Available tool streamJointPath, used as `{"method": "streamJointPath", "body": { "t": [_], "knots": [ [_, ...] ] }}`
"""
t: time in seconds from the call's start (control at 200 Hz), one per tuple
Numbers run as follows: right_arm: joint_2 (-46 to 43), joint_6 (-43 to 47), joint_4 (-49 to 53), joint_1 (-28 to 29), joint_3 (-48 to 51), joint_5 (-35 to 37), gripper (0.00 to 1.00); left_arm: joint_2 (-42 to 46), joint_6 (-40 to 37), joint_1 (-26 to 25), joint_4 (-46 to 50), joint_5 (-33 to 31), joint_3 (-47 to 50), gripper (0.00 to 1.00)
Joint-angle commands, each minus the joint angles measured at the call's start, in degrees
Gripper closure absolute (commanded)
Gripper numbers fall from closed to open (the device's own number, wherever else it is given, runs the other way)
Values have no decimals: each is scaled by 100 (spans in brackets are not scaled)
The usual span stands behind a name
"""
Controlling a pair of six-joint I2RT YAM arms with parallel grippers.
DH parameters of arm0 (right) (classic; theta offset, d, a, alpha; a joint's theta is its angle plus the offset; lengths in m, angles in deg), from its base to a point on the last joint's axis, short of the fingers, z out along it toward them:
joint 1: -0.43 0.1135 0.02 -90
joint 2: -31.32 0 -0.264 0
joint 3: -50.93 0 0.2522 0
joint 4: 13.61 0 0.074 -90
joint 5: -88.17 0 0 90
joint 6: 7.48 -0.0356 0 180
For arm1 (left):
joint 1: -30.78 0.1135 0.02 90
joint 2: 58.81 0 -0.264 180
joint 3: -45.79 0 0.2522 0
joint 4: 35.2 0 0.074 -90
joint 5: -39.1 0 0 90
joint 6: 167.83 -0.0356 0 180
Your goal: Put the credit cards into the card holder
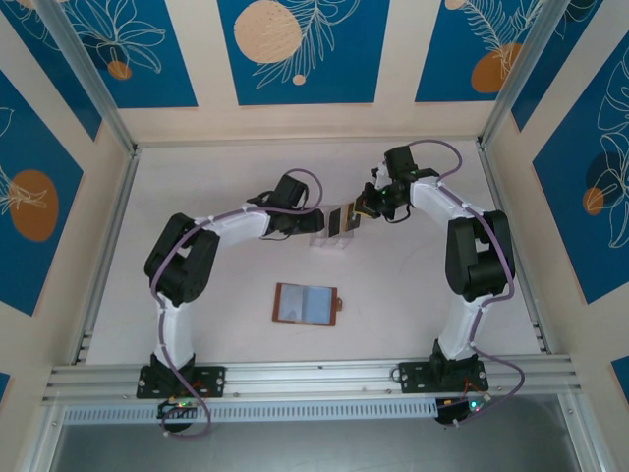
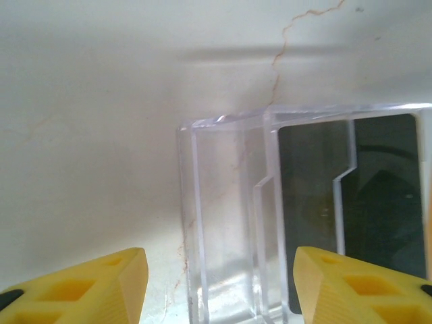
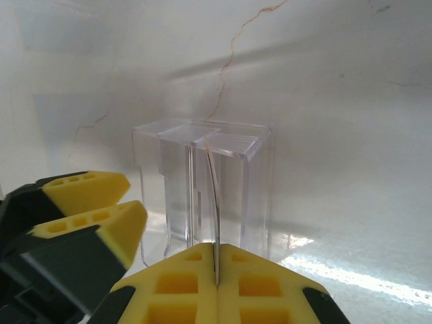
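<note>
right hand (image 3: 216, 264), credit card (image 3: 214, 206) edge-on in its grip, clear stand (image 3: 253, 196) just beyond

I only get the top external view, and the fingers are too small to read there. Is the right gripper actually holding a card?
Observer: Yes. In the right wrist view the right gripper is shut on a thin card, seen edge-on. Its far end is at the clear stand. I cannot tell whether it sits in a slot.
Operator: And the left gripper?
Observer: The left wrist view shows the left gripper open, with the stand's near corner between its jaws. A gap shows between one finger and the stand's wall, so it is not gripped.
</note>
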Motion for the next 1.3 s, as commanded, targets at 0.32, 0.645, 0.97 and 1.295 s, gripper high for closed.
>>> {"method": "streamJointPath", "body": {
  "t": [0.32,0.645,0.97,1.295],
  "knots": [
    [84,181,389,25,104,12,100,-188,-654,-532,609,-103,-1059,39],
    [-140,112,245,29,428,-220,100,-429,-875,-678,815,-327,-1284,38],
    [-289,93,223,-55,667,-248,100,-635,-1038,-762,880,-445,-1404,38],
    [-327,94,253,-59,711,-361,100,-850,-1056,-806,885,-442,-1519,37]
  ]
}}
